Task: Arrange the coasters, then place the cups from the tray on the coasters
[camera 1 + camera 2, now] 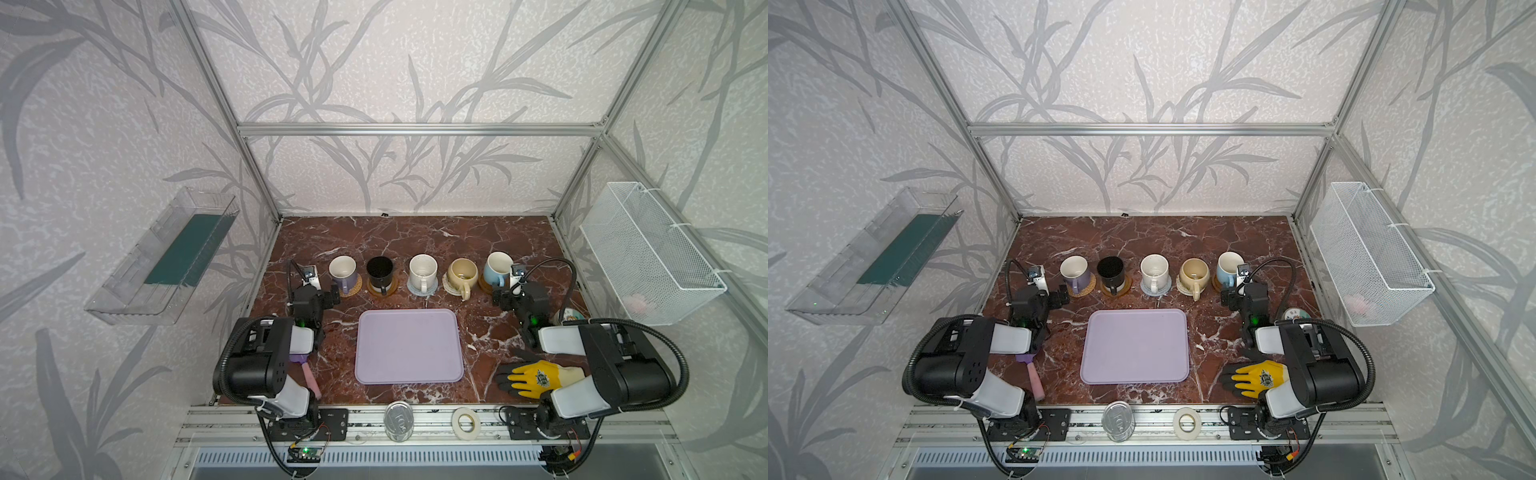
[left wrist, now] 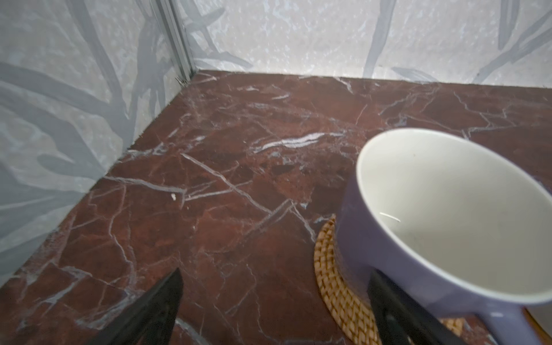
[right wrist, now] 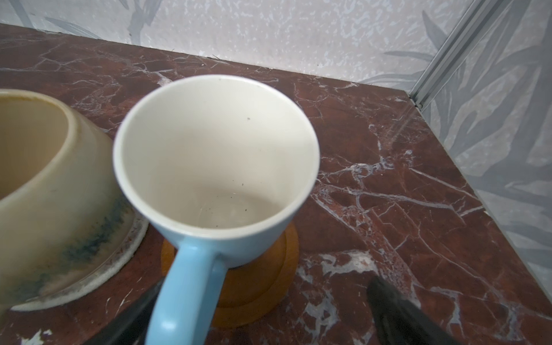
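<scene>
Currently: tray [image 1: 409,349], pale lavender, lower centre of both top views, bare. Cups, five, in a row across mid-frame above the tray, each upright on a coaster, handles toward the lower edge. Left to right: lavender cup [image 1: 343,270] on rattan coaster [image 1: 354,289]; black cup [image 1: 379,269] on wooden coaster [image 1: 394,286]; speckled white cup [image 1: 422,268] on grey-blue braided coaster [image 1: 433,289]; beige-yellow cup [image 1: 461,273] on cream braided coaster [image 1: 447,286]; light blue cup [image 1: 497,266] on second wooden coaster [image 3: 268,268]. Left gripper [image 2: 277,304]: jaws spread wide, gripping nothing, just beside the lavender cup at the row's left end. Right gripper [image 3: 265,316]: jaws spread wide, gripping nothing; in the wrist view the light blue cup's handle lies between its fingers, contact not discernible. Yellow-and-black glove [image 1: 532,376]: lower right, on the marble table [image 1: 415,237].
</scene>
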